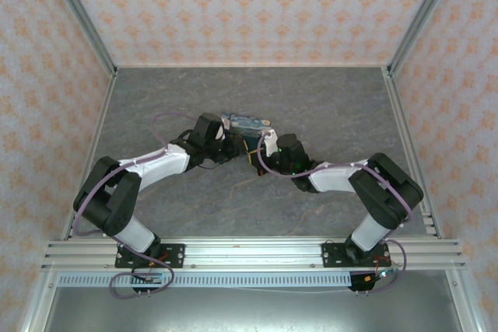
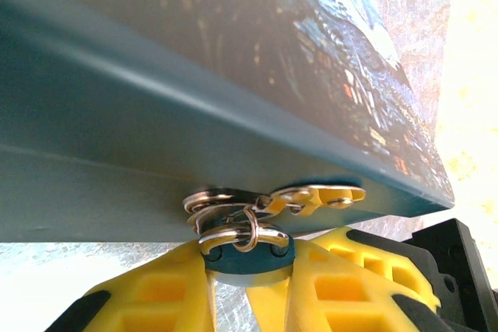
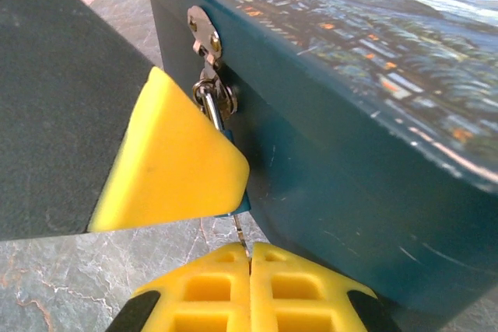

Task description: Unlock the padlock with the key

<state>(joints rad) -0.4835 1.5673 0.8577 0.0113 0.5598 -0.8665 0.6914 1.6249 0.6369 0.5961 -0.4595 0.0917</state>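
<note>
Your left gripper (image 2: 247, 276) pinches the tiny dark teal padlock (image 2: 249, 263) hanging from the metal hasp (image 2: 311, 196) of the blue painted box (image 2: 233, 75), and just below it your right gripper (image 3: 250, 260) is pressed together on a thin silver key (image 3: 238, 229).

Left arm (image 1: 156, 165), right arm (image 1: 334, 178) angled inward (wrists close); both jaws clamped

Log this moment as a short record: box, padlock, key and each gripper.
box: night-sky print, lid closed, on the table
padlock: teal body, shackle hanging through the box's hasp
left gripper: clamped on padlock body
right gripper: shut on key
key: thin blade pointing up at the padlock's underside; whether it is inserted cannot be told
</note>
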